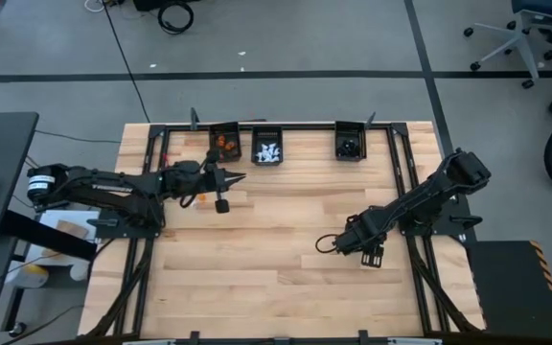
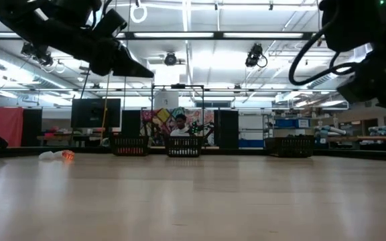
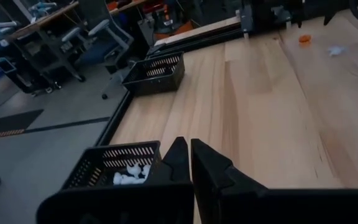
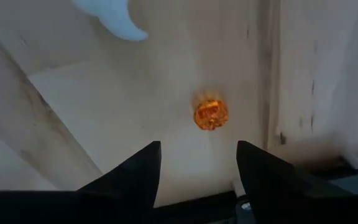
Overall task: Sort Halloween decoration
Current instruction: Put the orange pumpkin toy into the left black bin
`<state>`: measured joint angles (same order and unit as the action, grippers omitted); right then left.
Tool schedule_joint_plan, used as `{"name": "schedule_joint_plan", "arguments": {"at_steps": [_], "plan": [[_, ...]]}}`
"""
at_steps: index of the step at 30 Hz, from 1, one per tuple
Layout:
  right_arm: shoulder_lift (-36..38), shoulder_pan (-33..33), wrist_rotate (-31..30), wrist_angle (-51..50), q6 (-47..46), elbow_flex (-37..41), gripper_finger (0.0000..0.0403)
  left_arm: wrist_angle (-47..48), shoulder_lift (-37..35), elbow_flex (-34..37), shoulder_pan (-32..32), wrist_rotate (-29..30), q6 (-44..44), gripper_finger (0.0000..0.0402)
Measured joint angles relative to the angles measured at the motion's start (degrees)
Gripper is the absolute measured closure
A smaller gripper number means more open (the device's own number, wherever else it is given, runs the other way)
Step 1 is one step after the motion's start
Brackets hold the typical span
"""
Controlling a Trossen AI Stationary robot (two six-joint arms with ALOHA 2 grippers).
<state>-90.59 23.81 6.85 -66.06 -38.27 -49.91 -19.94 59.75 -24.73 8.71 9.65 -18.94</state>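
Near the table's [image 1: 276,278] right rail, the right gripper [image 4: 197,163] hangs with fingers spread above an orange trinket [image 4: 211,114], round, no long axis discernible. Left gripper [image 3: 190,163], fingers together, is near the bins [image 1: 267,143] holding sorted trinkets.

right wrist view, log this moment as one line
right gripper: open, over orange trinket, not touching | white trinket: nearby | left gripper: shut, near bins
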Motion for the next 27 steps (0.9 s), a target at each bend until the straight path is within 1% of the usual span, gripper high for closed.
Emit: {"name": "schedule_joint_plan", "arguments": {"at_steps": [4, 8, 11, 13, 16, 21, 23, 27], "plan": [[0.13, -0.03, -0.01, 1.48, 2.28, 1.66, 0.0189, 0.02, 0.02, 0.00, 0.00, 0.01, 0.56, 0.0402], [0.54, 0.07, -0.09, 2.01, 4.33, 3.63, 0.0194, 0.17, 0.02, 0.00, 0.11, 0.02, 4.21, 0.0401], [1.10, 0.09, -0.36, 3.29, 5.73, 4.97, 0.0194, 0.45, 0.04, 0.00, 0.11, 0.15, 4.66, 0.0398], [1.35, 0.07, 0.05, 5.51, 6.52, 6.27, 0.0194, 0.52, 0.04, 0.00, 0.11, 0.17, 4.63, 0.0388], [1.42, 0.07, 0.26, 9.22, 7.22, 8.01, 0.0195, 0.55, 0.04, 0.00, 0.11, 0.18, 4.34, 0.0361], [1.44, 0.07, -2.11, 9.98, 7.88, 8.70, 0.0202, 0.51, 0.04, 0.00, 0.11, 0.20, 2.83, 0.0316], [1.44, 0.07, -2.17, 11.16, 8.38, 8.70, 0.0207, 0.47, 0.04, 0.00, 0.11, 0.20, 2.78, 0.0309], [1.44, 0.07, -2.17, 12.87, 8.69, 8.70, 0.0218, 0.50, 0.04, 0.00, 0.11, 0.20, 2.73, 0.0306]]}}
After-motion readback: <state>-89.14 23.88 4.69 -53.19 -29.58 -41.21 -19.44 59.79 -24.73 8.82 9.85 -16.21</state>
